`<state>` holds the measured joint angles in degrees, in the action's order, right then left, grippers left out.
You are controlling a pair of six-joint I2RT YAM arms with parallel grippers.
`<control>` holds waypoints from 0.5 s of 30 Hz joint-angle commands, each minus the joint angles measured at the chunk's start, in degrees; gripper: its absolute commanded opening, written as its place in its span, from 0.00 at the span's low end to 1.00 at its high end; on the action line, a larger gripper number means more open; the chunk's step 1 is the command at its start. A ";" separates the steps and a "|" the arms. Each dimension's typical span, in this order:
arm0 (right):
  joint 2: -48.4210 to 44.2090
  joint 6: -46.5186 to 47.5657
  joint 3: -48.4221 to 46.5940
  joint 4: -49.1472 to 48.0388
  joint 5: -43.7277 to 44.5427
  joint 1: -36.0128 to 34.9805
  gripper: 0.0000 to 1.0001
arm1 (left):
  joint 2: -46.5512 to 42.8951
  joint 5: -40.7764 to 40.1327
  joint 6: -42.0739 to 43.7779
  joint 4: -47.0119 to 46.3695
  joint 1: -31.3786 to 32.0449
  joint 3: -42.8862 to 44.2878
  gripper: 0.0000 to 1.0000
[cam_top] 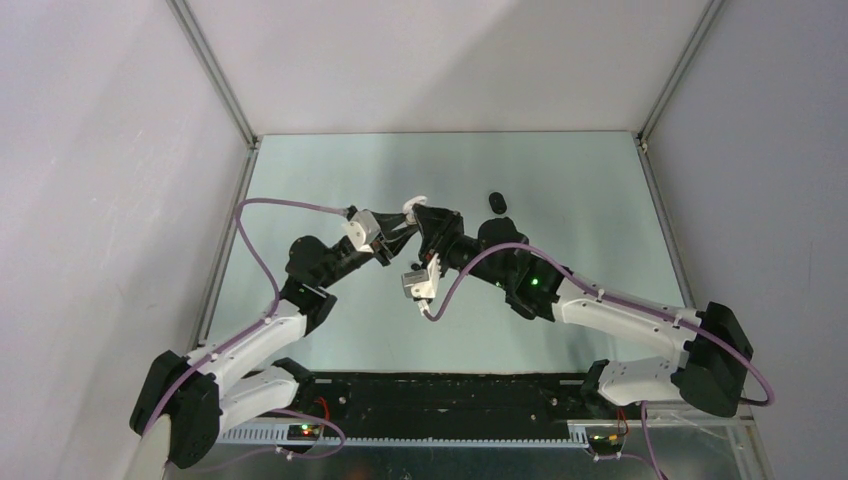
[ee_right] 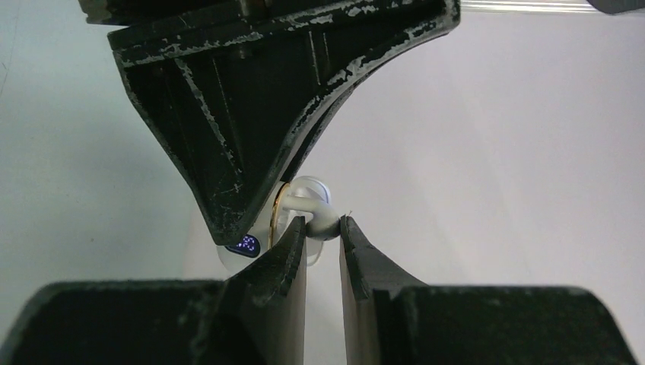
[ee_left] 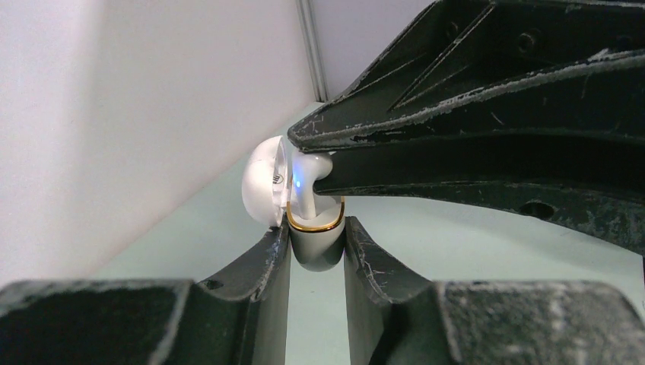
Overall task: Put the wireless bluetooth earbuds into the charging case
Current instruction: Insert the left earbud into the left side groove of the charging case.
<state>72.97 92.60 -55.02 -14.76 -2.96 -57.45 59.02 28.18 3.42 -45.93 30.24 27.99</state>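
My left gripper is shut on the lower body of a white charging case with a gold rim; its lid stands open to the left. My right gripper is shut on a white earbud and holds it at the case's open mouth, where a blue light glows beside the earbud. The case's lit display faces the right wrist camera. In the top view both grippers meet over the table's middle, left gripper, right gripper, case. The other earbuds are not in view.
A small black pebble-shaped object lies on the table to the right of the grippers; I cannot tell if it is a case or an earbud. White walls enclose the table on the left, back and right.
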 commanded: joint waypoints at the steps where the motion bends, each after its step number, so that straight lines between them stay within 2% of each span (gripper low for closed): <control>1: 0.39 2.96 -2.70 -0.01 0.78 0.17 0.00 | -1.28 0.48 -0.72 -1.79 0.56 2.16 0.00; 10: 0.07 6.12 -2.67 4.73 1.45 -0.05 0.01 | -1.19 0.20 -0.52 -1.79 1.00 1.93 0.00; 15: -0.54 7.58 -3.29 8.36 2.09 0.07 0.23 | -1.38 -0.13 0.40 -1.79 1.03 1.20 0.00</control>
<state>73.32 98.04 -55.83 -10.87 -2.44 -57.52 59.02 28.16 3.01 -44.86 30.44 27.99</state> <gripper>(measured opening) 0.216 0.304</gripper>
